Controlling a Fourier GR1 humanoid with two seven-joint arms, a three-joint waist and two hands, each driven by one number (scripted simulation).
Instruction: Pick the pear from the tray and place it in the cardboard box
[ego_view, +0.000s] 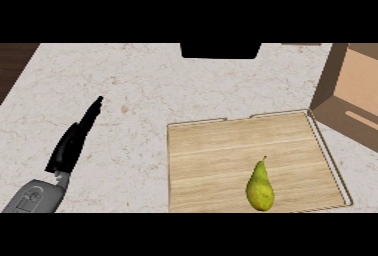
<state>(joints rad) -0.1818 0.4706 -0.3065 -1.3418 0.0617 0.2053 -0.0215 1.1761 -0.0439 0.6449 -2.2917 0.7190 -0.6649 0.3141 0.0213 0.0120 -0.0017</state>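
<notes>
A yellow-green pear (260, 188) lies on the wooden tray (221, 150), near the tray's front edge, stem pointing away from me. The cardboard box (353, 95) stands at the right edge of the view, just beyond the tray's far right corner, its brown side with a slot facing the tray. My left hand (74, 142) rests over the counter at the left, fingers straight and pointing up, well apart from the tray. My right hand shows nowhere.
The speckled light counter (148, 85) spreads around the tray. A dark rectangular object (220, 50) sits at the counter's far edge. Dark wood floor (15, 62) shows past the counter's left edge.
</notes>
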